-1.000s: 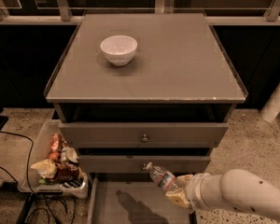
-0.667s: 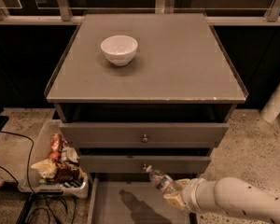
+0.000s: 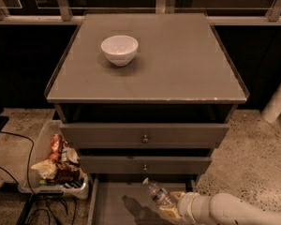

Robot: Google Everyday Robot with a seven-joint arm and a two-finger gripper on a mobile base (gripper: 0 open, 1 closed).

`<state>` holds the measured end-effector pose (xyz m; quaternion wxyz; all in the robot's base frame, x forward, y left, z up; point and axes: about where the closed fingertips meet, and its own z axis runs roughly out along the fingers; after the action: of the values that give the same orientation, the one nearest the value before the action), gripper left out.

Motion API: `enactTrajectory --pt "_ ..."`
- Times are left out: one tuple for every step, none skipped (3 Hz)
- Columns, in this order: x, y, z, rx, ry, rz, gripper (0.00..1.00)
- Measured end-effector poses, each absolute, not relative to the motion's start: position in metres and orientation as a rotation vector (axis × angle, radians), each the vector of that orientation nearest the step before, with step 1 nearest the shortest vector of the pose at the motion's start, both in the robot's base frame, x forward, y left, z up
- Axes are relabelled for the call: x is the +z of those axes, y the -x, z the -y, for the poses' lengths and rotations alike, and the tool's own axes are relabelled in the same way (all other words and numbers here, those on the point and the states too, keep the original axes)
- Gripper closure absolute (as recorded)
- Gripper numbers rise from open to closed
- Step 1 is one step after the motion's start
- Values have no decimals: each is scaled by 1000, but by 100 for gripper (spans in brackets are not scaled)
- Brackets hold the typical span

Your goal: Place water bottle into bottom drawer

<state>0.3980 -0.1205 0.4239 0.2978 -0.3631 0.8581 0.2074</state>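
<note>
The water bottle (image 3: 158, 194) is clear with a white cap and a coloured label band. It is tilted, cap up and to the left, over the right part of the pulled-out bottom drawer (image 3: 113, 205). My gripper (image 3: 171, 209) holds its lower end at the frame's bottom edge, at the end of my white arm (image 3: 229, 211), which reaches in from the lower right. The bottle's shadow falls on the grey drawer floor. Whether the bottle touches the floor is hidden.
A white bowl (image 3: 119, 49) sits on the cabinet top (image 3: 178, 64). The two upper drawers with round knobs (image 3: 145, 138) are nearly closed. A tray of snack packets (image 3: 54, 165) and cables lie on the floor at the left. A white post (image 3: 277, 100) stands at the right.
My arm has slid left and lower in the frame, carrying the bottle with it over the open drawer. The bowl and the drawers have not moved.
</note>
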Motion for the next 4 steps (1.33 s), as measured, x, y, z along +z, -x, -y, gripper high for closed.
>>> enactTrajectory --pt "424 -398 121 551 965 -2280 100" --pt "412 -398 114 566 964 -2302 100" --pt "377 -403 101 586 963 -2321 100" --pt "341 -401 89 623 983 -2302 100"
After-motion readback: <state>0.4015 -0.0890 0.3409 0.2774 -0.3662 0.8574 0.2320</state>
